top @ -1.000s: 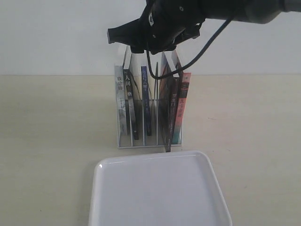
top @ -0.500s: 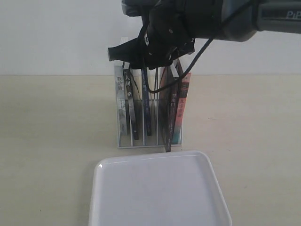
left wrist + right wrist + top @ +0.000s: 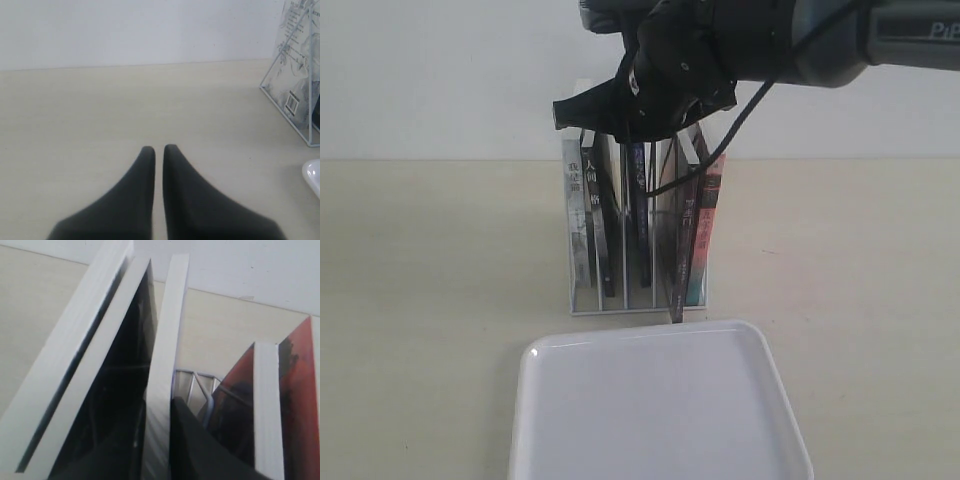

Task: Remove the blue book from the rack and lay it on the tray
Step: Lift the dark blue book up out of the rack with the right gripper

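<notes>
The white wire rack (image 3: 571,292) stands upright at mid-table with several books in its slots. The blue book (image 3: 640,228) sits in a middle slot, its dark blue spine leaning slightly. My right gripper (image 3: 638,142) reaches down onto the book's top. In the right wrist view its dark fingers (image 3: 202,440) press both faces of the blue book (image 3: 167,330), so the right gripper (image 3: 159,407) is shut on it. The white tray (image 3: 650,410) lies in front of the rack. My left gripper (image 3: 159,148) hovers shut over bare table, holding nothing.
Black-spined books (image 3: 597,225) and a grey one (image 3: 577,220) fill the slots left of the blue book. A red-and-teal-spined book (image 3: 705,232) leans on the right. The left wrist view catches the rack's side (image 3: 299,127) and a tray corner (image 3: 313,176).
My right gripper came down onto the rack's top and closed on the blue book. The book's spine has shifted a little to the right in its slot.
</notes>
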`<action>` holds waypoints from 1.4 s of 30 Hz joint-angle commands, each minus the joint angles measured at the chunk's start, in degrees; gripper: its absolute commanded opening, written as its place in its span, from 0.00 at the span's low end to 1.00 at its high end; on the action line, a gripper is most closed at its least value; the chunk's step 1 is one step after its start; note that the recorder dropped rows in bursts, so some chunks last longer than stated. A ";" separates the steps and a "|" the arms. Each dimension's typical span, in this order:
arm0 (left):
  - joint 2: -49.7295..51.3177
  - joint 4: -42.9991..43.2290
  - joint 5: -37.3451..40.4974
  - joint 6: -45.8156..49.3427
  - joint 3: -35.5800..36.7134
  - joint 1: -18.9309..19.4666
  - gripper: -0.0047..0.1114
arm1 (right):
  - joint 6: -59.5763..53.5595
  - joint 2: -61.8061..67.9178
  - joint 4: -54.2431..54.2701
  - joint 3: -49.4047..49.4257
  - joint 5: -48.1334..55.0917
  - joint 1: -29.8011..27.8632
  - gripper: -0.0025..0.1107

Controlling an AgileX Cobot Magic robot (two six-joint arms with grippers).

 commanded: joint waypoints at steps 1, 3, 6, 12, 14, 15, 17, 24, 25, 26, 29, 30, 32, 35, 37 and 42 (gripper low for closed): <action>-0.22 -0.43 -0.18 0.21 0.20 -0.06 0.08 | -0.06 -2.60 -0.79 -0.85 -0.09 -0.02 0.05; -0.22 -0.43 -0.18 0.21 0.20 -0.06 0.08 | -0.06 -3.32 -1.29 -0.85 0.31 -0.02 0.05; -0.22 -0.43 -0.18 0.21 0.20 -0.06 0.08 | -0.06 -4.64 -1.70 -0.85 0.68 -0.02 0.05; -0.22 -0.43 -0.18 0.21 0.20 -0.06 0.08 | -0.06 -7.64 -2.09 -0.85 1.05 -0.02 0.05; -0.22 -0.43 -0.18 0.21 0.20 -0.06 0.08 | -0.06 -8.79 -2.32 -0.85 1.05 -0.02 0.05; -0.22 -0.43 -0.18 0.21 0.20 -0.06 0.08 | -0.06 -9.58 -2.47 -0.85 1.15 -0.02 0.05; -0.22 -0.43 -0.18 0.21 0.20 -0.06 0.08 | -0.21 -11.09 -2.64 -0.85 1.66 -0.02 0.05; -0.22 -0.43 -0.18 0.21 0.20 -0.06 0.08 | -2.28 -16.82 -2.67 -0.85 4.07 -0.02 0.05; -0.22 -0.43 -0.18 0.21 0.20 -0.06 0.08 | -2.57 -17.79 -2.66 -0.85 4.63 -0.02 0.05; -0.22 -0.43 -0.18 0.21 0.20 -0.06 0.08 | -3.26 -18.71 -2.66 -0.85 5.46 -0.02 0.05; -0.22 -0.43 -0.18 0.21 0.20 -0.06 0.08 | -4.84 -21.46 -2.66 -0.85 6.79 -0.02 0.05; -0.22 -0.43 -0.18 0.21 0.20 -0.06 0.08 | -5.05 -22.44 -2.66 -0.85 7.35 -0.02 0.05; -0.22 -0.43 -0.18 0.21 0.20 -0.06 0.08 | -5.41 -24.17 -2.56 -0.85 8.26 -0.02 0.05; -0.22 -0.43 -0.18 0.21 0.20 -0.06 0.08 | -6.52 -26.89 -1.88 -0.85 9.73 -0.02 0.05; -0.22 -0.43 -0.18 0.21 0.20 -0.06 0.08 | -7.43 -28.41 -1.03 -0.85 10.47 -0.02 0.05; -0.22 -0.43 -0.18 0.21 0.20 -0.06 0.08 | -8.65 -31.75 1.71 -0.85 10.75 -0.02 0.05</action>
